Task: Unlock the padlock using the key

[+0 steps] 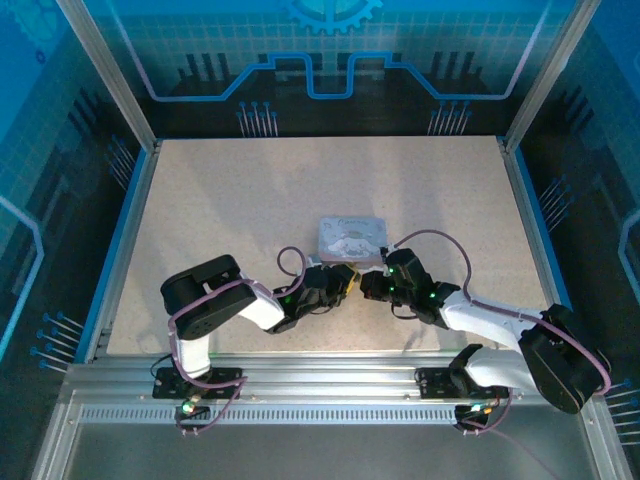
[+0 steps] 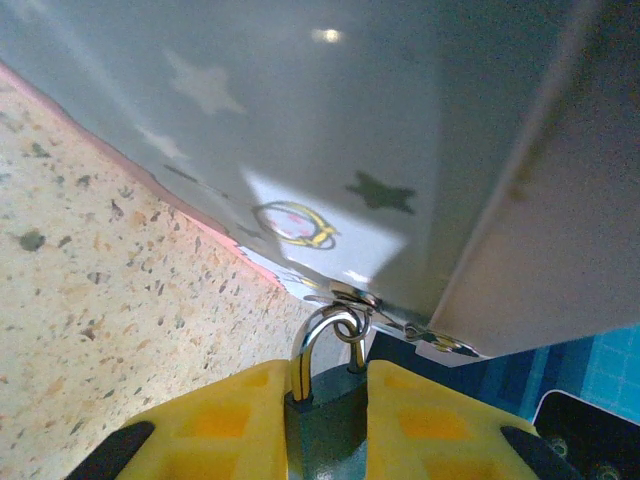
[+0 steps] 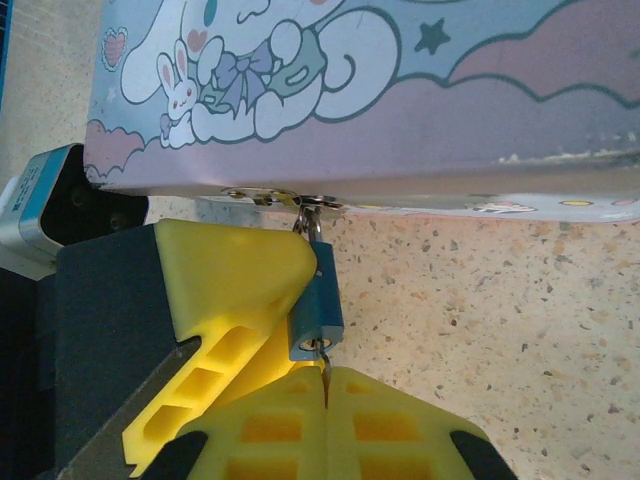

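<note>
Touching: one padlock, one key, one tin

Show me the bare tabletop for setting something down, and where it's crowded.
Free: the speckled beige tabletop beyond the pastel cartoon-printed tin, plus wide stretches to its left and right. Crowded: the tin's near edge, where the left hand and right hand meet at the small dark metal padlock.

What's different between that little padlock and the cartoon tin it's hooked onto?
The padlock is tiny, plain and dark teal; the tin is far bigger, pastel, with a cartoon character. The padlock is hooked through the tin's latch, pinched by the left gripper; the tin lies flat on the table, ungripped. Both are joined at that latch.
</note>
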`<control>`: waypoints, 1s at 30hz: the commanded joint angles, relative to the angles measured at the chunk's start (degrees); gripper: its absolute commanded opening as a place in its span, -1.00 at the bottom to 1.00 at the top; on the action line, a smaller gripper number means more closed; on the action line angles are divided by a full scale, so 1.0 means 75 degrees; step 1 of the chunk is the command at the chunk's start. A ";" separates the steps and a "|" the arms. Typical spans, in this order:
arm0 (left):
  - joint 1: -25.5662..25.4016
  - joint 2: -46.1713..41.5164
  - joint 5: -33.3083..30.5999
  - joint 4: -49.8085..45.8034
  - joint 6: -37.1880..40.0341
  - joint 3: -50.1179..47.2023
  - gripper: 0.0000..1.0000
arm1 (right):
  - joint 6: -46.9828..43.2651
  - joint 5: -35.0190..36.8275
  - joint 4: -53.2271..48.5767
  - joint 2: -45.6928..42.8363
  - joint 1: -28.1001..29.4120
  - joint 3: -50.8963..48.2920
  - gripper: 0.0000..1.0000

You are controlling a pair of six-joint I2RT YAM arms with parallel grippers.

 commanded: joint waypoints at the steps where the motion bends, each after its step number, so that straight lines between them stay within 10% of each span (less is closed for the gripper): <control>1: 0.0012 -0.0059 -0.0144 0.0474 0.0025 -0.0002 -0.67 | 0.0029 -0.0089 -0.0055 -0.0006 0.0138 0.0262 -0.87; 17: 0.0189 -0.0493 -0.0162 0.0213 0.0254 -0.0235 -0.93 | -0.1715 0.0161 -0.1414 -0.0602 -0.0121 0.0730 -0.22; 30: 0.0304 -0.0669 -0.0115 0.0131 0.0298 -0.0318 -0.91 | -0.7453 0.0678 -0.2769 -0.2711 -0.0095 0.1556 0.34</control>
